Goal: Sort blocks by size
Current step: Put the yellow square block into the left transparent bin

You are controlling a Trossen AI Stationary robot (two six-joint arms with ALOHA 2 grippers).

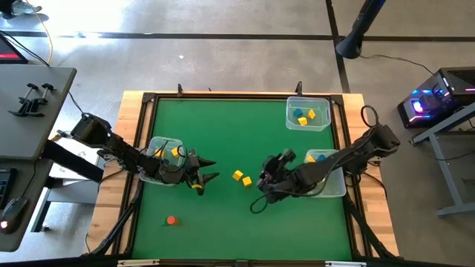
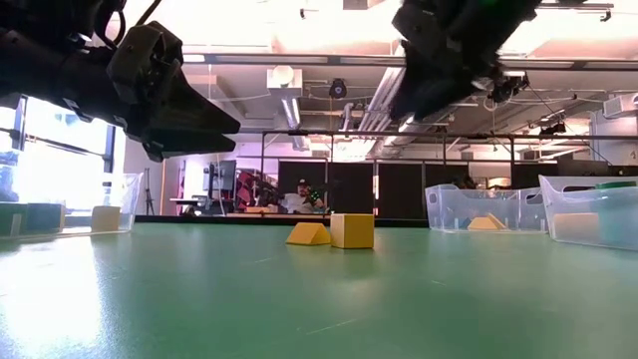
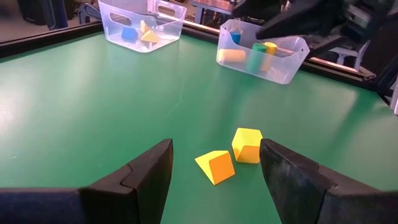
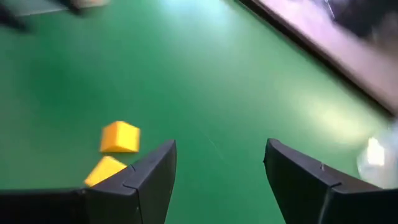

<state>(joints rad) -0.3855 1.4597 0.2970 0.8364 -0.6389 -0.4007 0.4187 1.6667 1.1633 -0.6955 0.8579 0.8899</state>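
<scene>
Clearly both claws hang released and empty, the left gripper [image 1: 206, 176] at nine o'clock and the right gripper [image 1: 261, 180] at three o'clock of the yellow blocks [image 1: 241, 178] at mid-table, so simultaneous reaches could collide or knock the touching pair apart.

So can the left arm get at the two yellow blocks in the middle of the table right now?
Probably yes: the left gripper is open, its fingers face the yellow blocks, and only bare green table lies between.

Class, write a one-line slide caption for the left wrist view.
Open left claw frames a yellow wedge and yellow cube on the green mat, two clear bins of blocks beyond.
</scene>
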